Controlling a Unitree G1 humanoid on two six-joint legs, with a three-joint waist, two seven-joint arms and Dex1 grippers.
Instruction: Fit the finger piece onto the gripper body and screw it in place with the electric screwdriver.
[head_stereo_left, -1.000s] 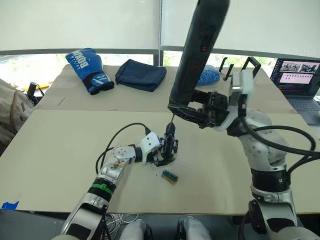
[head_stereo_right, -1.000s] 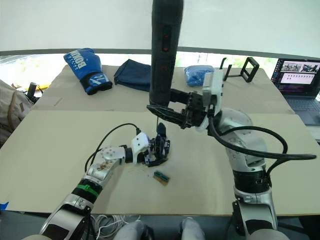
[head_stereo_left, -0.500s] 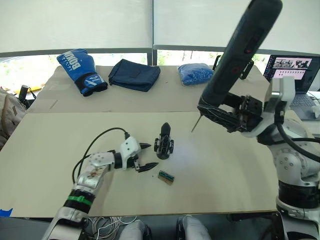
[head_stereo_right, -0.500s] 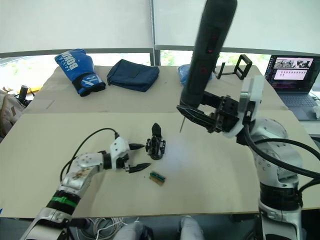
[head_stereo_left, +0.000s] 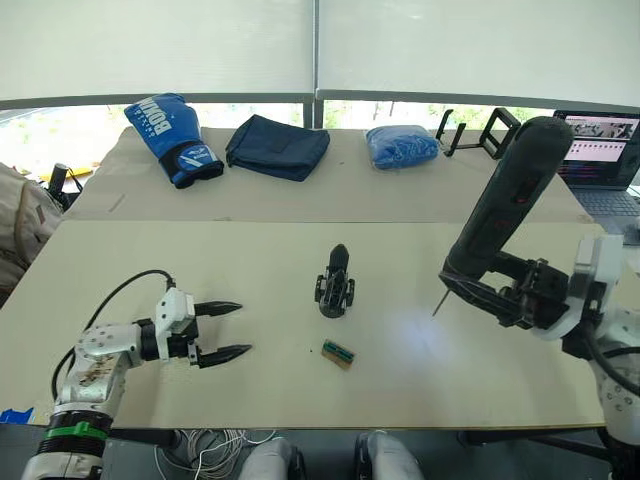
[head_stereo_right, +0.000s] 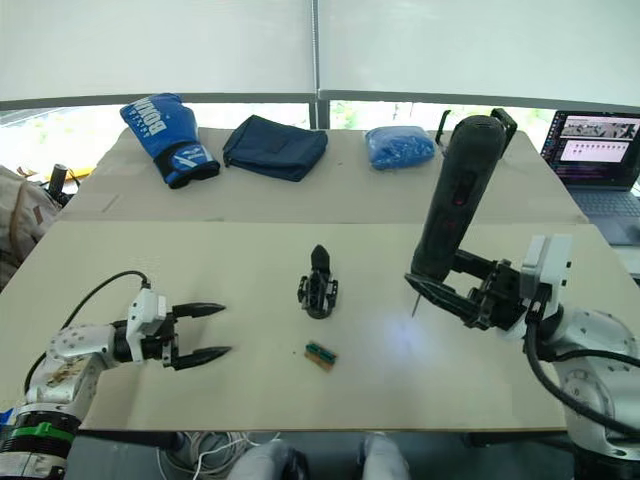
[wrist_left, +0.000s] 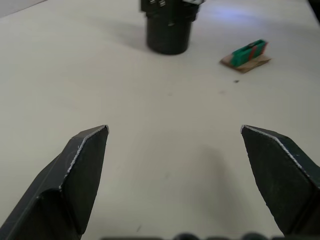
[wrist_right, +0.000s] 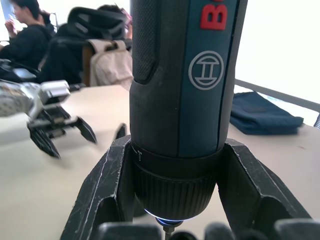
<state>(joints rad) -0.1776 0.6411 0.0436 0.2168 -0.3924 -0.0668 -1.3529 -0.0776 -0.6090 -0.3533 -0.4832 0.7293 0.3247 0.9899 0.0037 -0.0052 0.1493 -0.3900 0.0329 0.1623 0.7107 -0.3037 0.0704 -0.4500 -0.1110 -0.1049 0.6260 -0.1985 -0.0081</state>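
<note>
Left gripper: my left gripper (head_stereo_left: 222, 330) is hovering low over the pale beige table (head_stereo_left: 120, 270), well to the left of the small black gripper body with its open linkage frame and round barrel (head_stereo_left: 334, 288); its two black fingers are standing wide apart and gripping nothing.

Green block: a tiny green-brown block (head_stereo_left: 339, 352) is lying flat on the table just nearer to me than the gripper body, a little to its right, not touching it.

Gripper body: it is standing upright near the middle of the table, free of both my grippers.

Finger piece: the small dark tapered finger piece (head_stereo_left: 339, 259) is pointing up from the top of the gripper body; I cannot tell how firmly it is seated.

Right gripper: my right gripper (head_stereo_left: 490, 288) is clamping the lower end of the long thick black electric screwdriver with red markings (head_stereo_left: 503, 207), to the right of the gripper body and well apart from it; the tool is leaning, its thin metal bit (head_stereo_left: 438, 304) pointing down at the table.

Far side: beyond the gripper body a blue boxing glove (head_stereo_left: 170, 135), a folded dark navy cloth (head_stereo_left: 277, 147) and a crumpled blue bundle (head_stereo_left: 400, 146) are lying in a row.

Far right: an open laptop (head_stereo_left: 602, 150) is sitting past the screwdriver.
</note>
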